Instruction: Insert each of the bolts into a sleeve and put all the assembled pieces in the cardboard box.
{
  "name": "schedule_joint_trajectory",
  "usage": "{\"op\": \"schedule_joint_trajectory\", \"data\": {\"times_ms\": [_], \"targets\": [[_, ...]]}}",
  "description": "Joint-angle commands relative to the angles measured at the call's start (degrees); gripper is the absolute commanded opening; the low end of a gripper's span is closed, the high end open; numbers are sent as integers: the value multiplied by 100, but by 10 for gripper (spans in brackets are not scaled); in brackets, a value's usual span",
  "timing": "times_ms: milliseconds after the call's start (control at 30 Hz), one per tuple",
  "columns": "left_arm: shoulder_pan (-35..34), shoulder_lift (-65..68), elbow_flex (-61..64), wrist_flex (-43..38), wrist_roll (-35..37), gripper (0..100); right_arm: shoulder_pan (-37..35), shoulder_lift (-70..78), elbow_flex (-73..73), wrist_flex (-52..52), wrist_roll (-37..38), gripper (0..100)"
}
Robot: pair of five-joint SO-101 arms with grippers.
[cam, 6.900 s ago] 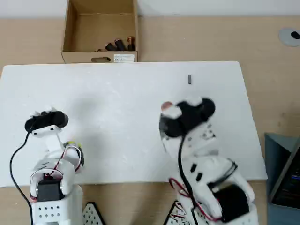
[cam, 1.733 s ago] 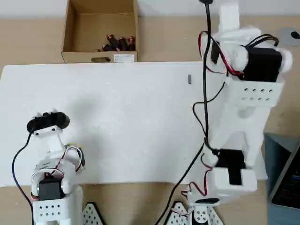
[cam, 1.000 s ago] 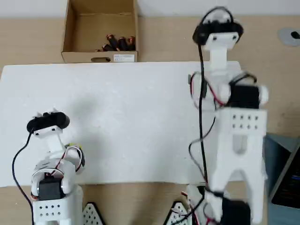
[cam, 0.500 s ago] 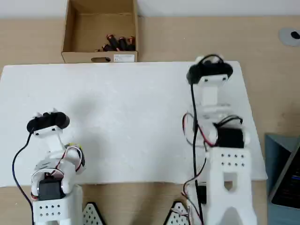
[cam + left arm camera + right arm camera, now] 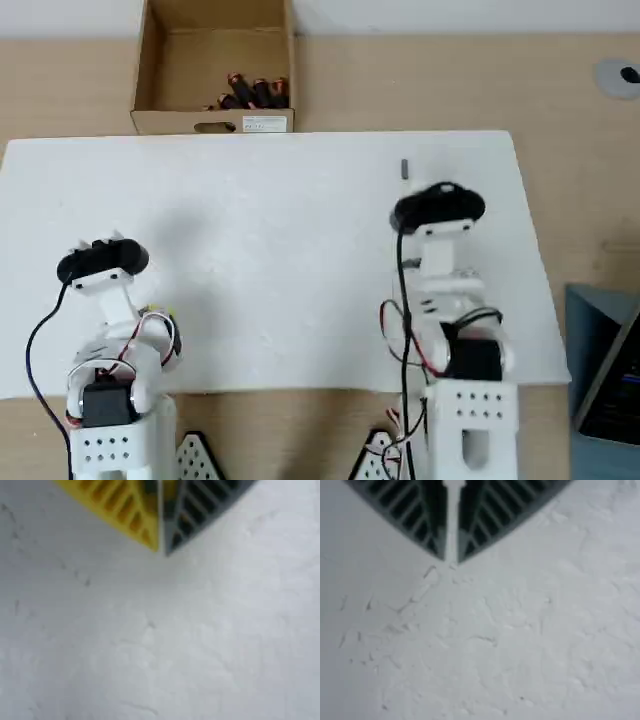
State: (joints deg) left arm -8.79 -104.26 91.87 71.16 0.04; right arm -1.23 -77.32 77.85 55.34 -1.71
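Note:
The cardboard box (image 5: 146,70) stands beyond the white mat's far left edge, with several dark and copper assembled pieces (image 5: 250,92) lying along its near wall. My left gripper (image 5: 161,549) hangs shut just above the mat, one finger yellow and one grey, nothing between them; from above its arm (image 5: 100,262) sits folded at the near left. My right gripper (image 5: 450,557) is shut and empty, tips close to the mat; its arm (image 5: 438,210) stands over the mat's right half. A small dark piece (image 5: 404,169) lies on the mat just beyond the right arm.
The white mat (image 5: 260,250) covers most of the wooden table. A dark device (image 5: 605,370) stands off the mat at the near right, and a round grey disc (image 5: 618,76) sits at the far right corner.
The right arm, stretched out past the mat's far edge earlier, has drawn back toward its base over the mat. More pieces lie in the box than 6.9 s ago. The left arm kept still.

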Motion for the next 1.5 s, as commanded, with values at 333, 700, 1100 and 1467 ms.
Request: {"op": "schedule_joint_trajectory", "data": {"times_ms": [333,700,1100,1467], "targets": [[-53,-31,-35,-105,-35,5,13,-2158,1262,-44,264,9],[-53,-31,-35,-105,-35,5,13,-3248,1771,914,237,9],[-53,-31,-35,-105,-35,5,22,-3257,1789,897,229,9],[-53,-31,-35,-105,-35,5,22,-3257,1789,897,246,9]]}}
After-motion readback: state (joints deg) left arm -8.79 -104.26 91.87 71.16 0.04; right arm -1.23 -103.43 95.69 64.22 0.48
